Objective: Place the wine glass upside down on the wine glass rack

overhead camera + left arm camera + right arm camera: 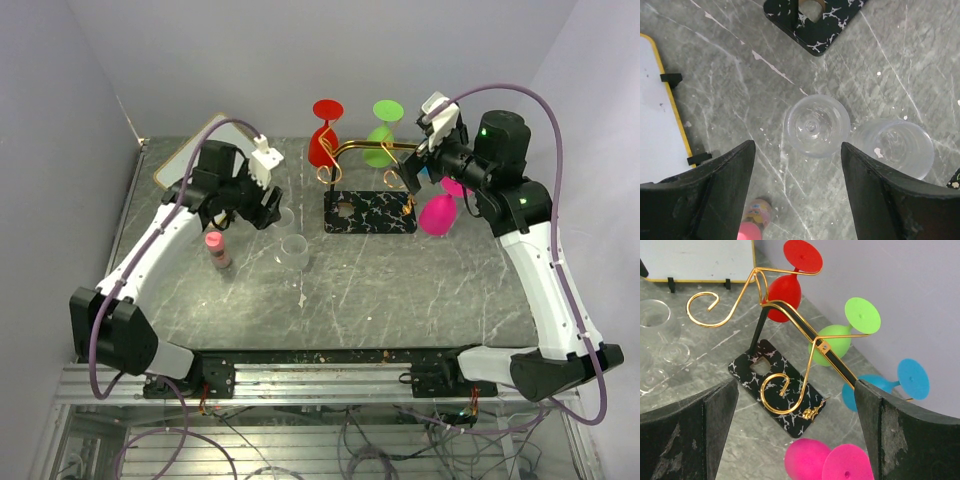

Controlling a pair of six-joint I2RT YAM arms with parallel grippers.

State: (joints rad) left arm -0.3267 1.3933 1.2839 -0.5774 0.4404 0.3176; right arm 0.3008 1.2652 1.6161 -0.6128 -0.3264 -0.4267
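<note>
The wine glass rack (368, 212) is gold scroll wire on a black, white-veined base; it also shows in the right wrist view (785, 385). A red glass (322, 142), a green glass (381, 143) and a blue glass (866, 388) hang on it upside down. A pink glass (437, 213) is upside down at the rack's right end, just below my right gripper (420, 178); what carries it is not visible. The right gripper (795, 382) is open, and the pink glass (826, 461) is below its fingers. My left gripper (262, 208) is open above two clear glasses (816, 125) (896, 145) standing on the table.
A white gold-edged board (185, 160) lies at the back left, also in the left wrist view (655, 110). A small pink bottle (216, 248) stands left of the clear glasses. Grey walls close the back and both sides.
</note>
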